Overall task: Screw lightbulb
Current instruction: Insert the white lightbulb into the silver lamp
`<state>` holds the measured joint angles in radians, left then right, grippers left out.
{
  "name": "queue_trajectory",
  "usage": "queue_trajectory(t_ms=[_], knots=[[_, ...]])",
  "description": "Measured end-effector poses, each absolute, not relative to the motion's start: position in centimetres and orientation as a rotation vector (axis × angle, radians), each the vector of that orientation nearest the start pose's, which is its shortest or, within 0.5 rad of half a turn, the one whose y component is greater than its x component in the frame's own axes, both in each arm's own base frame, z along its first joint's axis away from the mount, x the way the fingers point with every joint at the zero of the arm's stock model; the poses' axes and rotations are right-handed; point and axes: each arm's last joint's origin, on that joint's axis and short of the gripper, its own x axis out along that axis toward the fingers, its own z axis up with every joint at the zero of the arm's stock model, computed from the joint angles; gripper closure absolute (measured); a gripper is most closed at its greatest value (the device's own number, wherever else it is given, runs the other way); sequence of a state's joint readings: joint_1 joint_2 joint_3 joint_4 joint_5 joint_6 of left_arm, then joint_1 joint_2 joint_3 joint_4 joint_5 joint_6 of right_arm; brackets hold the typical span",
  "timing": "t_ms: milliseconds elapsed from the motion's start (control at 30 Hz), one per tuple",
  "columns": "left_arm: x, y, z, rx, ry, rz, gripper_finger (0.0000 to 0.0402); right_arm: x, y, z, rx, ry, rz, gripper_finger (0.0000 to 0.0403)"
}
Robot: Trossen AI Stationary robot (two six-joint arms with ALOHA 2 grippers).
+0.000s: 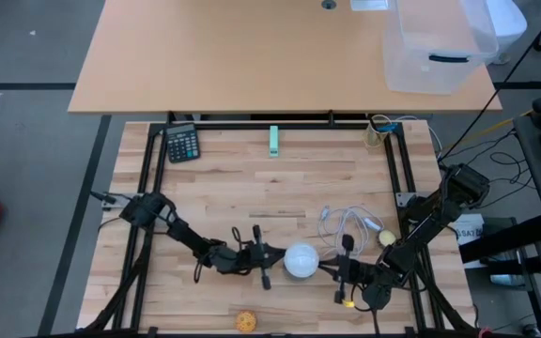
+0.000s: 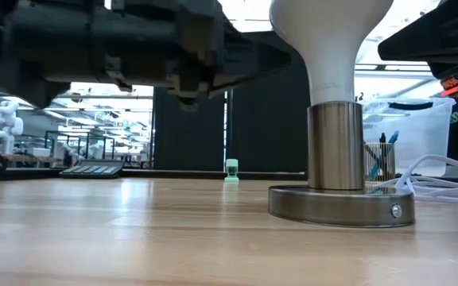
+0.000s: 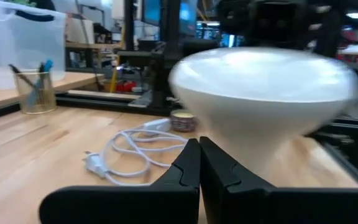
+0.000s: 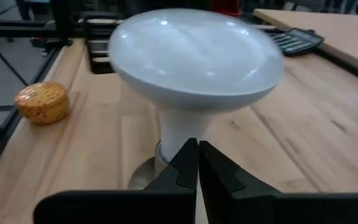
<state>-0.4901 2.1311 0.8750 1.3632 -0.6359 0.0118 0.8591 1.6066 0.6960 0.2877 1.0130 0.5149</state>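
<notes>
The white lightbulb point(image 1: 301, 260) stands upright, its narrow neck point(image 2: 334, 79) in a metal socket on a round metal base point(image 2: 340, 205) on the wooden table, near the front edge. My left gripper point(image 1: 280, 254) is shut, level, at the bulb's left side. In the left wrist view its tips point(image 3: 199, 152) show in front of the bulb's cone point(image 3: 260, 118). My right gripper point(image 1: 325, 267) is shut at the bulb's right side, and its tips point(image 4: 197, 152) show in front of the neck point(image 4: 182, 134). My left gripper comes level from the table's left, its shut fingertips point(image 3: 191, 163) at the bulb's tapering part below the globe. I cannot tell whether they touch it. My right gripper comes from the table's right, slanting a little down, its shut fingertips point(image 4: 188, 163) at the bulb's neck. Whether they touch it I cannot tell.
A white cable point(image 1: 346, 225) lies coiled behind the bulb, a yellowish ball point(image 1: 245, 321) sits at the front edge. A calculator point(image 1: 182, 143), a green piece point(image 1: 273, 141) and a pen cup point(image 1: 378, 130) stand at the far edge. A clear bin point(image 1: 435, 47) is on the table beyond.
</notes>
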Motion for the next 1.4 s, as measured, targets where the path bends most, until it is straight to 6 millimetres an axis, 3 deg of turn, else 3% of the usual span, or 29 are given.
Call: queue_trajectory(t_ms=[500, 1400], knots=[[32.3, -20.5, 12.8, -0.043, -0.131, 0.086, 0.0401, 22.3, 19.1, 16.3, -0.009, 0.275, -0.378, 0.0401], [33.6, -18.8, 13.3, -0.033, -0.169, 0.068, 0.0401, 22.9, 19.1, 16.8, 0.012, 0.263, -0.334, 0.0401]])
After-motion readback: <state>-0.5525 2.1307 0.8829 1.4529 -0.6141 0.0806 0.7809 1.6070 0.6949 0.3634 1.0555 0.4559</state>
